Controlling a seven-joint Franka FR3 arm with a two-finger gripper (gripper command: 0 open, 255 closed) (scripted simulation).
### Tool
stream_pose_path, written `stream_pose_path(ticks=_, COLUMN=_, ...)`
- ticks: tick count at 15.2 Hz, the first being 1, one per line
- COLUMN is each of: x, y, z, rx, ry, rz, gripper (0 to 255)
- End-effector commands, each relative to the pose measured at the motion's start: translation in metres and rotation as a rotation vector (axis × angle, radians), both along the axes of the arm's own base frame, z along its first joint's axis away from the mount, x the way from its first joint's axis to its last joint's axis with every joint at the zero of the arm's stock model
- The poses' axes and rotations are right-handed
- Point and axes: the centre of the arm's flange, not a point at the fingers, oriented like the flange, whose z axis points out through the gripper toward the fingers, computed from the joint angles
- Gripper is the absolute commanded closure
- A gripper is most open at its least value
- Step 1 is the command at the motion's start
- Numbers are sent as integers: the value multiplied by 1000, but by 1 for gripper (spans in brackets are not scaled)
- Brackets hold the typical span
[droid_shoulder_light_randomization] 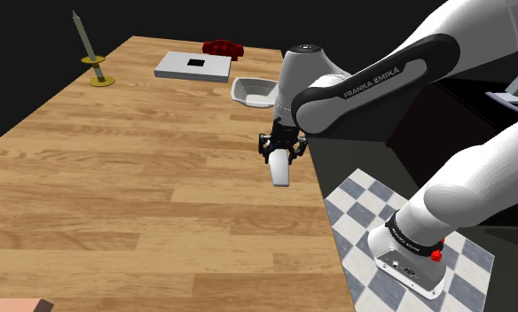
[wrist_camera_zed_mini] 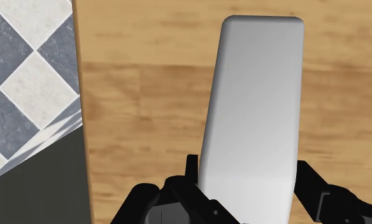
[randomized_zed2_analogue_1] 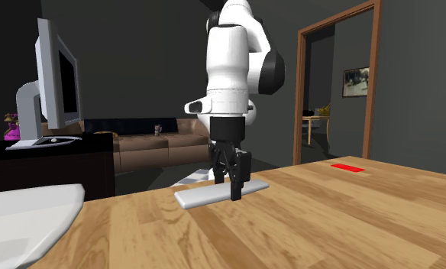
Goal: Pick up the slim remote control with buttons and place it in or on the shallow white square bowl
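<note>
Near one bowl [droid_shoulder_light_randomization: 254,90] on the table [droid_shoulder_light_randomization: 142,177], one white remote [wrist_camera_zed_mini: 255,114], one gripper [randomized_zed2_analogue_1: 227,186], two fingers clamped on the remote's sides.

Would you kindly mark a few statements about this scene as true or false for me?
1. The remote looks plain white, with no buttons showing. True.
2. The remote lies in the white bowl. False: it is near the table edge, apart from the bowl.
3. The gripper is at the red object. False: it is at the remote.
4. A candle stands on the table. True.
</note>
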Motion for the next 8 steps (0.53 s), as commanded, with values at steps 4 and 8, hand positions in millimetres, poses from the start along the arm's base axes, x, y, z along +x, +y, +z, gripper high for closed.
stream_pose_path(ticks=4, x=0, y=0, z=16, rx=0, ry=0, rz=0, gripper=255)
stream_pose_path(ticks=8, x=0, y=0, z=37, rx=0, ry=0, rz=0, gripper=255)
